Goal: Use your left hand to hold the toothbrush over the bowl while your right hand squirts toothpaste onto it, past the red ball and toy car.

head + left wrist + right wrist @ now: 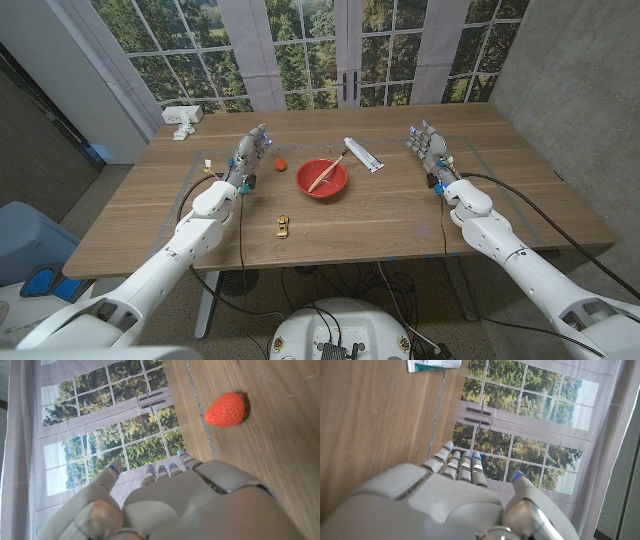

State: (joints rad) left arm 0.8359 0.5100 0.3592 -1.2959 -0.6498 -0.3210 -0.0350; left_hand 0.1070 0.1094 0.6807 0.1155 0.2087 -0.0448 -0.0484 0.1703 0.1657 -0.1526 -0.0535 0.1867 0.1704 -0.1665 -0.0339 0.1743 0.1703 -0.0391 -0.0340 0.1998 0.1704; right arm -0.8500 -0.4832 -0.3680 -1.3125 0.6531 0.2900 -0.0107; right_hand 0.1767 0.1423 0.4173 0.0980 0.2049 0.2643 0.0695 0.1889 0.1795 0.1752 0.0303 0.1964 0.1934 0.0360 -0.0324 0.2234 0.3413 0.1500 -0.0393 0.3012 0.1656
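Wooden surface [400, 215], items left to right. White device [184, 117] at the far left corner. Left hand [249, 152]: fingers [162, 470] straight, close together, holding nothing. Red strawberry-shaped toy [280, 161] just beside it. Small yellow toy car [284, 226] nearer the front edge, bare wood around it. Red bowl [321, 178], centre; toothbrush [327, 173] lies inside, handle over the far rim. Toothpaste tube [363, 154], white with green print, writing unreadable, just beyond the bowl. Right hand [430, 146]: fingers [465, 465] straight, together, empty, open wood between it and the tube.
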